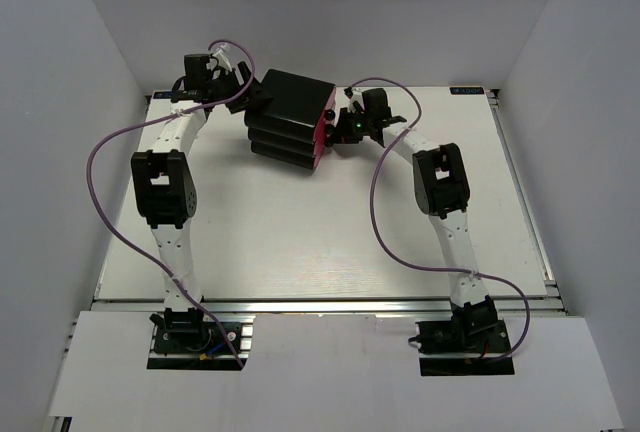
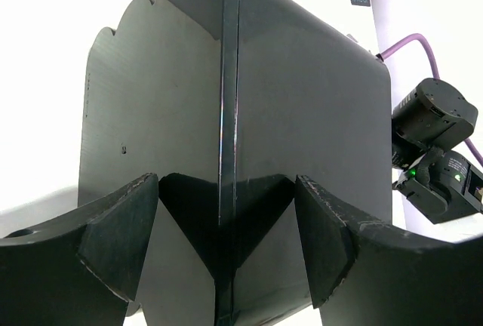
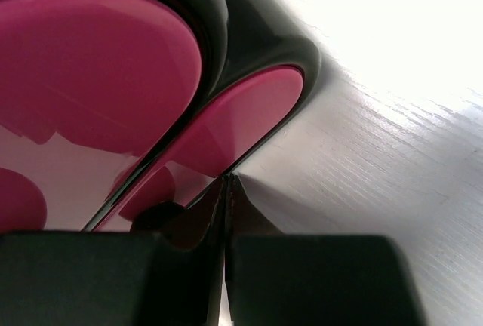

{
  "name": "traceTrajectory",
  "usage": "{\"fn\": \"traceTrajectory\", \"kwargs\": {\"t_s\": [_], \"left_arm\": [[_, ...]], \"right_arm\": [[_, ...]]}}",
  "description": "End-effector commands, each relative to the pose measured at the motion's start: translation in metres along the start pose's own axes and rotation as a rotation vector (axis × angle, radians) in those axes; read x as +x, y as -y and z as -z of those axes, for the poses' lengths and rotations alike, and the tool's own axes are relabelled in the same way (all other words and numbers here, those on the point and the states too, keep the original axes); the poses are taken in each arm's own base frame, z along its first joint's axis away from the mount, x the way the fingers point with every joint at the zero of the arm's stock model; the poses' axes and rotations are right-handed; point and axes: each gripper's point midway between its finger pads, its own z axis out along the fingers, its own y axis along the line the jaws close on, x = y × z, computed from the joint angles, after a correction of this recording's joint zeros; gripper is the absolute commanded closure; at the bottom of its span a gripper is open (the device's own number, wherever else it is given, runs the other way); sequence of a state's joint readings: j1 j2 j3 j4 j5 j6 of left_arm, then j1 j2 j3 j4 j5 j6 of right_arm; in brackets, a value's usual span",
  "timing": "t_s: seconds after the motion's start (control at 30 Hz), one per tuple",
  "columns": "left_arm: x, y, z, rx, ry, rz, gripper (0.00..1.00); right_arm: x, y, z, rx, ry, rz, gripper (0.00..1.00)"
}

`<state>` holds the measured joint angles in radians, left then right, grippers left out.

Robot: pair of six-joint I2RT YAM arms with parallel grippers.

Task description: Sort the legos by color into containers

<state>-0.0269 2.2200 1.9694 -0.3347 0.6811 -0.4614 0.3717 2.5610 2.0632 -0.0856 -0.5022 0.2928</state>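
Drawers (image 3: pixel 98 77), pink and shut, sit in the black cabinet (image 1: pixel 290 117) at the top middle, so the wide-open left gripper (image 2: pixel 226 243) should steady its back while the closed, empty-looking right gripper (image 3: pixel 226 213) pulls a knob (image 1: pixel 329 115) slowly.

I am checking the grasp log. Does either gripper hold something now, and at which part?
The left gripper is open around the black cabinet's back corner edge. The right gripper is shut at the pink drawers; a hold cannot be told.

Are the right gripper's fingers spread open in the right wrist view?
No. The right gripper has its fingers pressed together, tips meeting at the lower magenta-pink drawer front of the glossy black cabinet.
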Motion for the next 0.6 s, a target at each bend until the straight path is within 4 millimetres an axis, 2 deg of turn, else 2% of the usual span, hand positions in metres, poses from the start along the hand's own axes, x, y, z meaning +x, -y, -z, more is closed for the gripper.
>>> {"fn": "traceTrajectory", "kwargs": {"t_s": [0.0, 0.03, 0.07, 0.1, 0.13, 0.17, 0.2, 0.27, 0.3, 0.37, 0.4, 0.43, 0.5, 0.53, 0.57], "left_arm": [[0.027, 0.011, -0.007, 0.043, -0.081, 0.025, 0.19], [0.025, 0.011, -0.006, 0.035, -0.077, 0.031, 0.19], [0.021, 0.008, -0.006, 0.011, -0.061, 0.031, 0.18], [0.016, 0.011, -0.003, 0.003, -0.045, 0.033, 0.17], [0.007, 0.006, 0.002, -0.012, -0.016, 0.049, 0.17], [-0.001, -0.004, 0.006, -0.065, 0.018, 0.060, 0.16], [-0.010, -0.001, 0.011, -0.086, 0.048, 0.057, 0.15], [-0.032, -0.019, 0.027, -0.200, 0.136, 0.073, 0.13], [-0.037, -0.022, 0.031, -0.240, 0.163, 0.081, 0.11], [-0.056, -0.026, 0.050, -0.287, 0.233, 0.099, 0.09], [-0.061, -0.033, 0.056, -0.345, 0.266, 0.113, 0.08], [-0.072, -0.027, 0.069, -0.353, 0.308, 0.116, 0.06], [-0.078, -0.023, 0.081, -0.378, 0.352, 0.121, 0.05], [-0.074, -0.028, 0.086, -0.384, 0.362, 0.133, 0.04], [-0.080, -0.012, 0.101, -0.368, 0.396, 0.117, 0.03]], "right_arm": [[-0.032, -0.042, -0.010, -0.089, 0.094, 0.072, 1.00], [-0.030, -0.035, -0.007, -0.061, 0.090, 0.068, 1.00], [-0.036, -0.034, 0.000, -0.047, 0.102, 0.093, 1.00], [-0.029, -0.030, 0.005, -0.019, 0.069, 0.079, 1.00], [-0.022, -0.014, 0.013, 0.024, 0.054, 0.066, 1.00], [-0.028, -0.017, 0.025, 0.035, 0.059, 0.076, 1.00], [-0.030, -0.006, 0.037, 0.055, 0.062, 0.076, 0.99], [-0.024, 0.001, 0.060, 0.080, 0.051, 0.082, 0.90], [-0.024, 0.009, 0.071, 0.097, 0.053, 0.119, 0.69], [-0.023, 0.015, 0.095, 0.128, 0.036, 0.137, 0.42], [-0.022, 0.014, 0.102, 0.125, 0.027, 0.154, 0.30], [-0.029, 0.005, 0.115, 0.115, 0.033, 0.208, 0.11], [-0.018, 0.008, 0.132, 0.122, 0.001, 0.222, 0.11], [-0.028, -0.003, 0.147, 0.110, 0.020, 0.266, 0.11], [-0.025, -0.005, 0.158, 0.113, 0.003, 0.269, 0.11]]}}
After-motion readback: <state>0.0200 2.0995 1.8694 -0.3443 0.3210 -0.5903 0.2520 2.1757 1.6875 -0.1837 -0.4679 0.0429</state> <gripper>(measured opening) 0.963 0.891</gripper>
